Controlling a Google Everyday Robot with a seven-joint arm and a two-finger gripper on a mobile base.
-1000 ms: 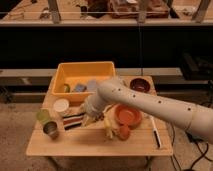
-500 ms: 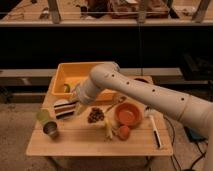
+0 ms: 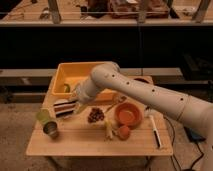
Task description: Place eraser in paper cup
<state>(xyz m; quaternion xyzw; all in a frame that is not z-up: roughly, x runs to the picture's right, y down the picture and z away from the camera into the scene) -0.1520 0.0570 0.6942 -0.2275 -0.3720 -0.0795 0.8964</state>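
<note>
Since the earlier frame your arm has swung left, carrying the gripper (image 3: 76, 103) from the middle of the pale wooden table (image 3: 75, 145) to its left side, just in front of the yellow plastic bin (image 3: 65, 75). Its claw is pressed together on what looks like the right end of the flat dark brown-black eraser with reddish and pale stripes (image 3: 65, 109). The eraser hangs over the short white-cream paper cup (image 3: 59, 103) and hides most of it, so you cannot tell whether its lower edge is already inside the rim. Your main risk is letting go while the eraser lies nearly flat, since it could bridge the rim and slide off onto the table. Pushing down off-centre could tip so light a cup. Watch also the green plastic cup (image 3: 42, 116) and the grey metal cup (image 3: 51, 130) near its front-left, which a toppling cup or falling eraser might knock.
</note>
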